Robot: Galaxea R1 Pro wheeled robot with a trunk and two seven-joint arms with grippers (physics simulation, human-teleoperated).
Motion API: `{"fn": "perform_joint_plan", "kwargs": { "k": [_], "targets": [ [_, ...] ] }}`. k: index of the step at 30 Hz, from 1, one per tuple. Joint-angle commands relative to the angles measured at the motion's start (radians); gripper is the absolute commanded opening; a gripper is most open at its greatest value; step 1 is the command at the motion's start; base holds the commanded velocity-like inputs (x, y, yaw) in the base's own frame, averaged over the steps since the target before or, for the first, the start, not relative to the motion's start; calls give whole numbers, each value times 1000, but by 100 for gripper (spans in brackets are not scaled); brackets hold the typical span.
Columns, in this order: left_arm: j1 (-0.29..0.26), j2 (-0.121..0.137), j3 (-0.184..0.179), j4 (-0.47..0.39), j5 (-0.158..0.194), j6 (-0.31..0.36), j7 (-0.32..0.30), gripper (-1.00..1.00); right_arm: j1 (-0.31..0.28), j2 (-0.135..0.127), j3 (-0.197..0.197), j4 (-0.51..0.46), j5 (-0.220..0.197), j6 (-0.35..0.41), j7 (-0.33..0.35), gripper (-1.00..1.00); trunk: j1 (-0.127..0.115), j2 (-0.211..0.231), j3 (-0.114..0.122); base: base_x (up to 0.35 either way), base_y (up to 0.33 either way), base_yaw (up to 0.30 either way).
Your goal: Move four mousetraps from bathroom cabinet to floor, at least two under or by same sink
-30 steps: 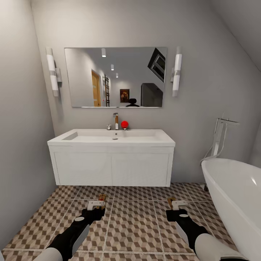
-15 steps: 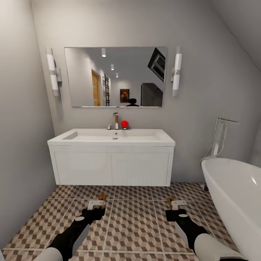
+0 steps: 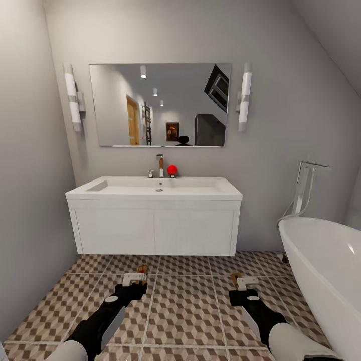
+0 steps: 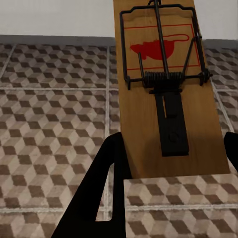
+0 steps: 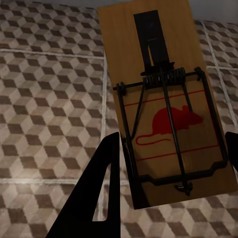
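Jaws of both grippers, left [image 3: 134,279] and right [image 3: 244,284], clamped on one small brown wooden mousetrap each [image 4: 166,99] [image 5: 163,106], above cube-patterned floor tiles [image 3: 185,306] before the white box vanity sink [image 3: 155,193]. I'd lower both flat and close to the vanity before releasing.

A wooden mousetrap [image 4: 166,99], its red mouse print and dark spring bar facing the camera, is clamped between the black fingers [image 4: 101,198] of the left tool [image 4: 168,168] above the cube-patterned bathroom floor [image 4: 49,99], a pale wall base beyond.
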Motion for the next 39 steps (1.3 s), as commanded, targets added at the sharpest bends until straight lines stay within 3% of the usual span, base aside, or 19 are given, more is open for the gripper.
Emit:
{"fn": "perform_joint_plan", "kwargs": {
  "k": [1,10,39],
  "targets": [
    [-1,2,-8,-2,9,6,11,-100,0,0,1,-2,6,7,-3,-100,4,-8,-4,0,0,0],
    [-1,3,-7,-3,10,38,11,-100,0,0,1,-2,6,7,-3,-100,38,-71,-33,0,0,0],
    [-1,2,-7,-3,10,40,10,-100,0,0,1,-2,6,13,-3,-100,149,-274,-123,0,0,0]
  ]
}}
